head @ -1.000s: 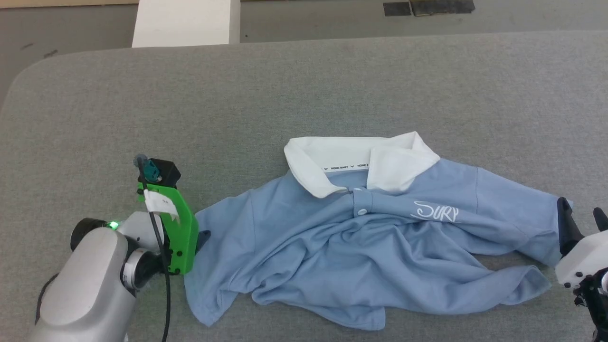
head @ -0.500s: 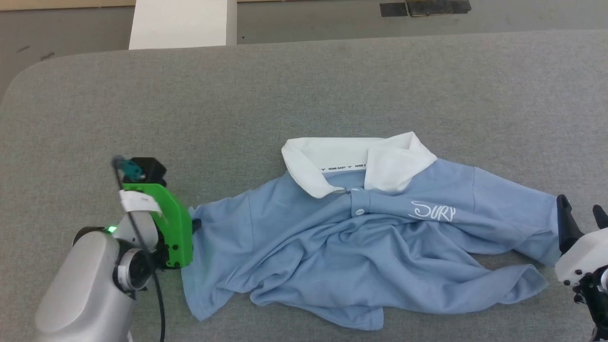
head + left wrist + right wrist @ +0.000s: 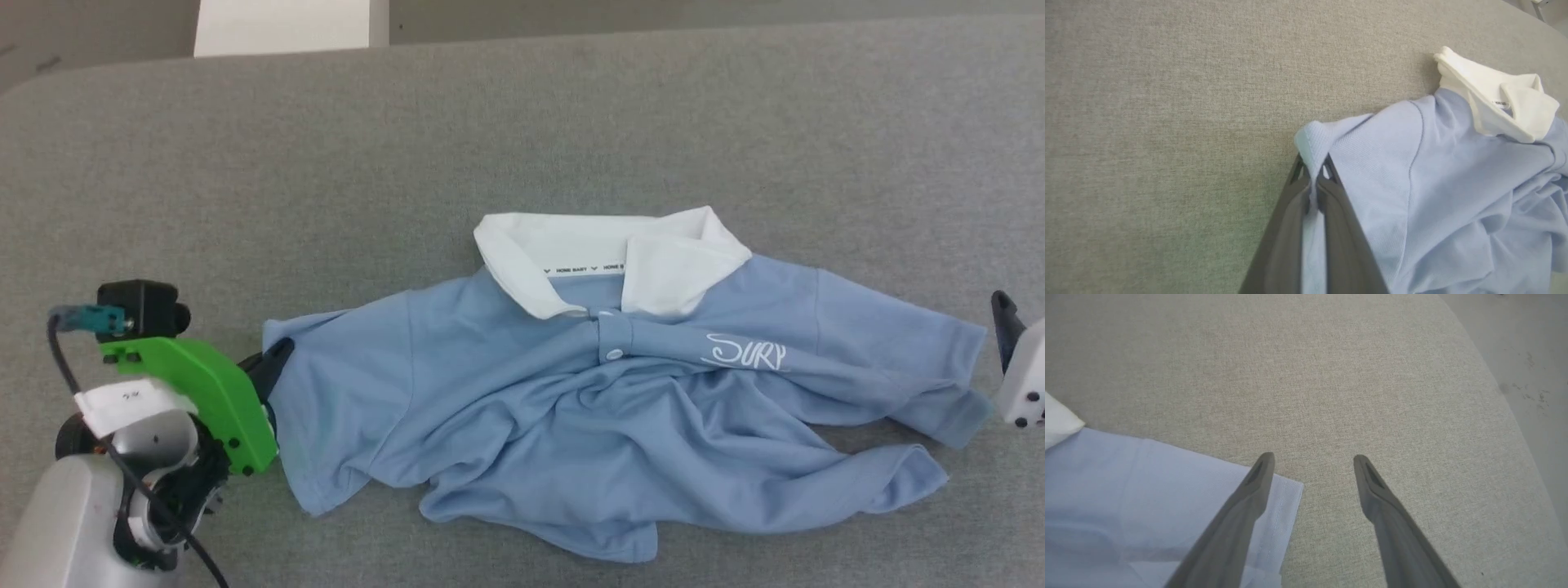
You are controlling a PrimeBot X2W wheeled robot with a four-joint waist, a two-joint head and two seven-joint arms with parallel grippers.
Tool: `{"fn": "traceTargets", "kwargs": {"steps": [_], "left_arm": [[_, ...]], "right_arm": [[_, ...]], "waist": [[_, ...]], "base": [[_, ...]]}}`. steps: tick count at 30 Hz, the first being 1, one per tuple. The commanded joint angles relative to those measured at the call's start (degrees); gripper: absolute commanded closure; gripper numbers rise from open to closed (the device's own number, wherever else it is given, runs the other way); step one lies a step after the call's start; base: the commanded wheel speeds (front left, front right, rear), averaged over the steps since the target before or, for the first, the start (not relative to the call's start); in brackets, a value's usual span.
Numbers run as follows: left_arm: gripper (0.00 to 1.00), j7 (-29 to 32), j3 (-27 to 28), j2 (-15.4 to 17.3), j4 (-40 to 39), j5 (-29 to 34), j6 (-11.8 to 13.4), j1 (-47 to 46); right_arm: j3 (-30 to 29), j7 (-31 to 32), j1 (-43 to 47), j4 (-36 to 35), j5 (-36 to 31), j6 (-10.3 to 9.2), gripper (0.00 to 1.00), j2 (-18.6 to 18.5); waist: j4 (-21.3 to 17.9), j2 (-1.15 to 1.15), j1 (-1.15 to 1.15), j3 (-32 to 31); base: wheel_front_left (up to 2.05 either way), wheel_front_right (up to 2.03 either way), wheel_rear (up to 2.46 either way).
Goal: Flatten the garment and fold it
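Garment (image 3: 571, 408) first: lies chest-up across the middle of the grey table (image 3: 326, 147), white collar (image 3: 571, 245) on the far side, body bunched in deep wrinkles toward the near edge.

Big change on the left: snaps shut on the left sleeve hem (image 3: 1306, 139) within the last second and hauls it outward, away from the collar. Looks stretched and a little further out there than a moment ago, even allowing for the shifted camera. Means a start on flattening; no folding yet.

Left gripper (image 3: 1312, 169), then: closed tight, a thin fold of blue knit pinched between both fingers, hem edge poking out past the tips.

Over to the right gripper (image 3: 1312, 459): spread wide, holding nothing, hovering by the right sleeve (image 3: 939, 359) with one finger crossing the hem corner in the wrist view. Hard to tell whether touching. Stood over that sleeve a second ago, now sits just off its end in the head view.

Probably calls for a matching pinch and outward pull next, with care not to drag the whole shirt sideways.
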Motion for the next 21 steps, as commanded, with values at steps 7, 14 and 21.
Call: {"fn": "traceTargets", "kwargs": {"steps": [7,14,21], "left_arm": [[1.0,0.03,1.46,1.32,-4.82,-1.38,0.81,2.9],[1.0,0.08,2.06,1.99,-5.94,-1.72,0.84,3.34],[1.0,-0.8,2.3,1.96,-5.27,-2.11,0.32,3.05]], "right_arm": [[2.73,11.53,-3.25,3.27,-2.24,0.19,0.0,-1.15],[5.66,17.51,-3.45,4.49,-2.48,0.19,0.0,1.11],[7.75,22.23,-2.83,3.57,0.32,0.19,1.0,1.25]], "waist": [[0.92,0.27,0.0,5.25],[1.05,0.27,0.0,7.27],[0.99,0.27,0.0,7.27]], "base": [[0.0,0.0,0.0],[0.0,0.0,0.0],[0.0,0.0,0.0]]}}
